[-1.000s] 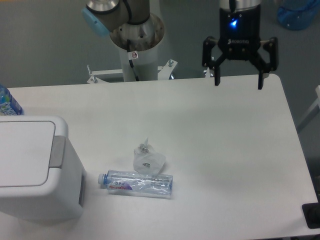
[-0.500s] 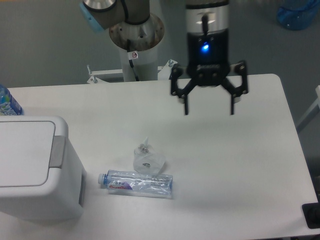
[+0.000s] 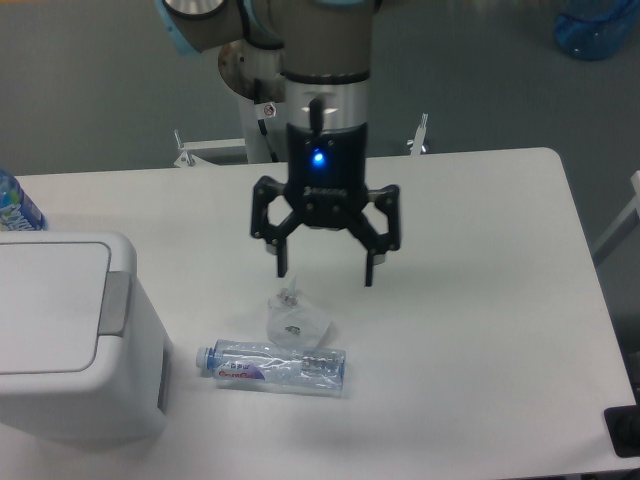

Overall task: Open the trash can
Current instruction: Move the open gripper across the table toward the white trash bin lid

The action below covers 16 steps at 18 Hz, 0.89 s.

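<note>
The trash can (image 3: 70, 340) is a large boxy white bin at the table's front left, with its flat lid down and a grey push-button strip (image 3: 117, 303) on the lid's right edge. My gripper (image 3: 326, 275) hangs open and empty over the middle of the table, well to the right of the can and high above the tabletop. The fingers point down and stand wide apart.
A crushed clear plastic bottle (image 3: 274, 367) lies on the table right of the can, below the crumpled plastic. A blue-labelled bottle (image 3: 15, 206) stands at the left edge behind the can. The arm's base (image 3: 270, 70) rises behind the table's far edge.
My gripper has moved left and toward the front, from the table's far right corner to above its middle, staying open. The trash can and bottle have not moved.
</note>
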Tool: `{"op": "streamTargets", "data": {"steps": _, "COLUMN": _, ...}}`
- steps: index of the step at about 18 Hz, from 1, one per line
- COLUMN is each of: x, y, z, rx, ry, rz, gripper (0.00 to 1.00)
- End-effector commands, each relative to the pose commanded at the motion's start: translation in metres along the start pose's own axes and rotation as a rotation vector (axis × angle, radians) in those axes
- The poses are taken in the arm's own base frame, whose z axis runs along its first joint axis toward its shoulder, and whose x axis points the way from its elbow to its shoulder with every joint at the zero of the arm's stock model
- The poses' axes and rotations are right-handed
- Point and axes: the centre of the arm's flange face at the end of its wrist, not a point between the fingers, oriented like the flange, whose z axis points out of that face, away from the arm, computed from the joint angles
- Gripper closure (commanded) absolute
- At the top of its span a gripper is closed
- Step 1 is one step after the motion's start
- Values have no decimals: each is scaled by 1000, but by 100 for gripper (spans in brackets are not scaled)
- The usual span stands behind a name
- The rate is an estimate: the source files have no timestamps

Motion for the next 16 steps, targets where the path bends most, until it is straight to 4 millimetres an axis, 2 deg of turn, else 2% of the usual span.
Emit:
{"op": "streamTargets", "data": {"steps": 8, "x": 67, "y": -16, "z": 15, "rx": 30, "ry": 57, "rz": -90, "gripper": 0}}
{"op": "streamTargets", "data": {"steps": 16, "x": 104, "y": -16, "z": 24, "rx": 14, "ry": 101, "rz": -72, "gripper": 0}}
